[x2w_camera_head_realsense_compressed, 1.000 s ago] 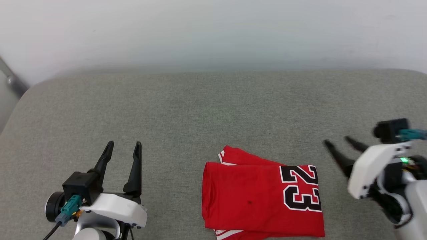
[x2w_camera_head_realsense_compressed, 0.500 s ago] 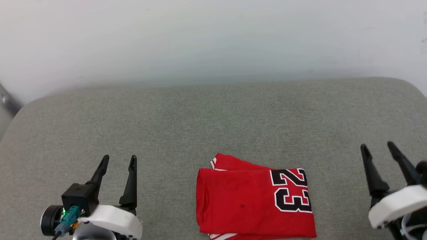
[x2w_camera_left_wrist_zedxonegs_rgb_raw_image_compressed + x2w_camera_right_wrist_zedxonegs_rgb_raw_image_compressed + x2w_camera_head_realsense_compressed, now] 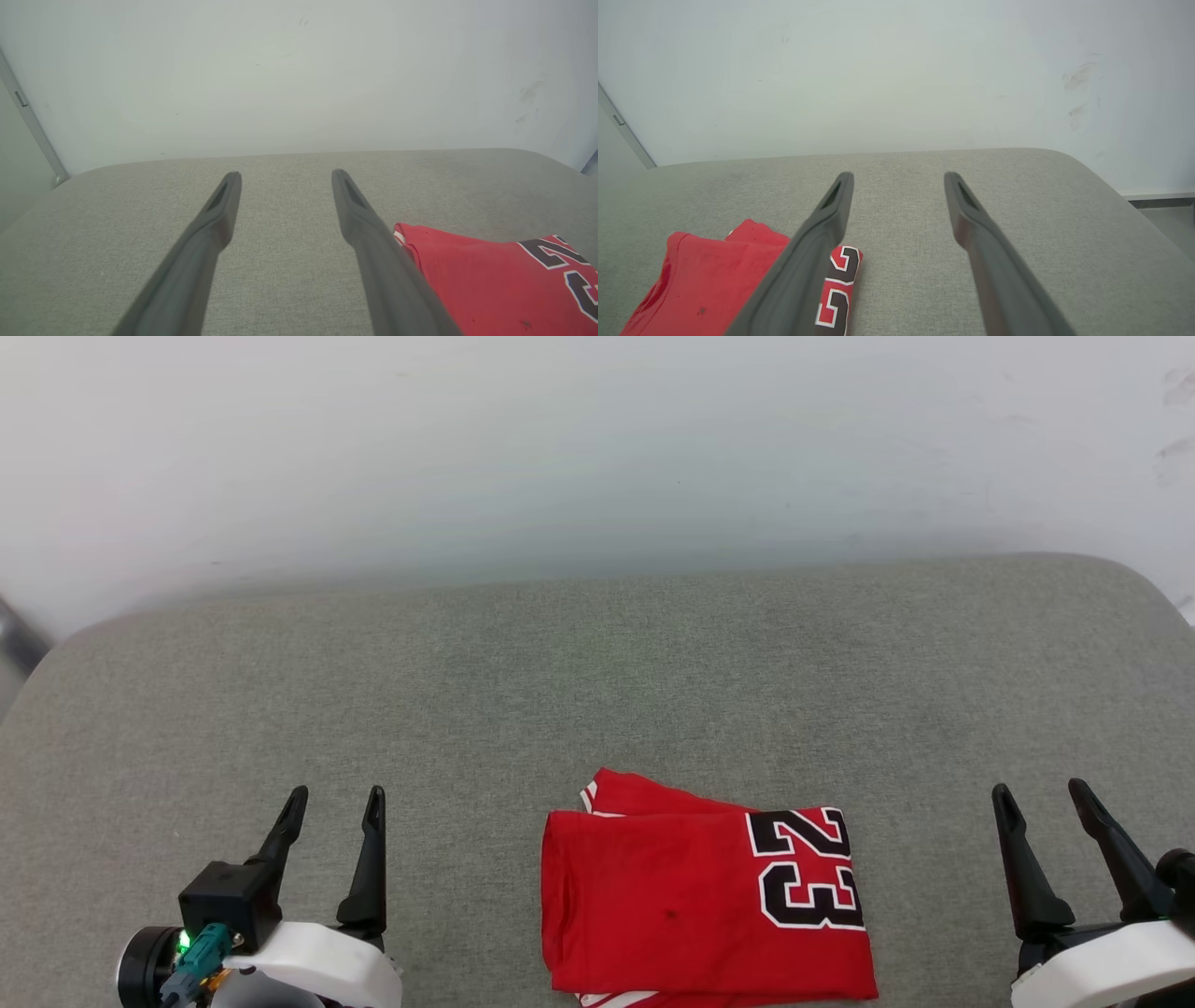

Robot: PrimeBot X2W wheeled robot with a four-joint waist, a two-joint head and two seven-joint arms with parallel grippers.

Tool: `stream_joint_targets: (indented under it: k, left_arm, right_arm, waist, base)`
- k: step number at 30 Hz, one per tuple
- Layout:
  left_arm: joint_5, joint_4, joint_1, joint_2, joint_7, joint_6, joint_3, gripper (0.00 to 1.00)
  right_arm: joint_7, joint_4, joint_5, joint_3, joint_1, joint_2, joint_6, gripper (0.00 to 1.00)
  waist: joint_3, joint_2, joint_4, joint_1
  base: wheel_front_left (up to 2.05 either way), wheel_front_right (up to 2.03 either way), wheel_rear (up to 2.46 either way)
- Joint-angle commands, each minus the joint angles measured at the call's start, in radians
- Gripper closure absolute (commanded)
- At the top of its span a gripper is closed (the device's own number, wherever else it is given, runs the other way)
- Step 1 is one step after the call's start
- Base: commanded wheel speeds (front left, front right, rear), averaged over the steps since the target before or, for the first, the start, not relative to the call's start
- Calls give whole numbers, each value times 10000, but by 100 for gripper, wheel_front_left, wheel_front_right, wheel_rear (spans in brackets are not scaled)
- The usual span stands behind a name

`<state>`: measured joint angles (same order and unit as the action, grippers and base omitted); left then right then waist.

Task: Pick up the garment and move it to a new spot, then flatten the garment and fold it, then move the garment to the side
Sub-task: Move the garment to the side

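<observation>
Two grippers: left gripper (image 3: 337,793) and right gripper (image 3: 1039,789) sit low in the head view, one at each side, fingers pointing away from the robot.
Left gripper jaws: apart, with nothing between them; bare cushion (image 3: 285,261) shows through the gap.
Right gripper jaws: apart, with nothing between them; bare cushion shows through this gap too.
Shirt (image 3: 691,905): lies folded into a rough rectangle on the cushion, between the two grippers and near its front edge, touching neither gripper.
Shirt face: red, with a black, white-outlined 23 (image 3: 803,882) turned sideways at the end nearer the right gripper. A second red layer with striped trim (image 3: 590,800) peeks out along the far edge.
Left wrist view: the shirt is at lower right, its near edge partly hidden by the gripper.
Right wrist view: the shirt is at lower left, partly hidden by the gripper.
Cushion: grey woven fabric with rounded far corners.
Wall (image 3: 597,448): pale, with faint scuffs, rising behind the cushion.
</observation>
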<state>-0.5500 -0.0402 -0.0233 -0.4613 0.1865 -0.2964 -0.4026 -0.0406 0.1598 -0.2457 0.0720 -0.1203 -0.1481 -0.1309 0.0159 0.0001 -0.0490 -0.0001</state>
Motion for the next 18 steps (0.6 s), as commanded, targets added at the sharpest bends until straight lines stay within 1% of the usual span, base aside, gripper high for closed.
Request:
stream_joint_targets:
  k: [1, 8, 10, 12, 14, 18]
  left_arm:
    - [-3, -38, 155, -25, -19, -67, 17, 0]
    - [-101, -56, 198, 4, 39, -134, 99, 0]
    - [-150, -67, 196, 40, 99, -164, 126, 0]
    - [-165, -76, 199, 56, 134, -201, 175, 0]
    - [-202, -91, 216, 87, 206, -222, 230, 0]
    - [-227, -112, 179, 172, 343, -254, 352, 0]
  right_arm:
    - [-19, 79, 73, 3, -74, 58, 4, 0]
    - [-152, 228, 111, 47, -23, 51, 4, 0]
    - [-255, 263, -6, 205, 1, 46, 4, 0]
    - [-462, 275, -243, 507, 70, 47, 4, 0]
    - [-856, 151, -626, 1017, 162, -85, 4, 0]
    - [-2159, -430, -1676, 2136, 430, -433, 4, 0]
  waist:
    - [-17, -1, -14, 1]
    - [-29, -1, -32, 1]
    - [-30, -1, -33, 1]
    - [-38, -1, -41, 1]
    - [-61, -1, -46, 1]
    - [-128, -1, -1, 1]
  base:
    - [0, 0, 0]
    - [0, 0, 0]
    - [0, 0, 0]
    - [0, 0, 0]
    - [0, 0, 0]
    - [0, 0, 0]
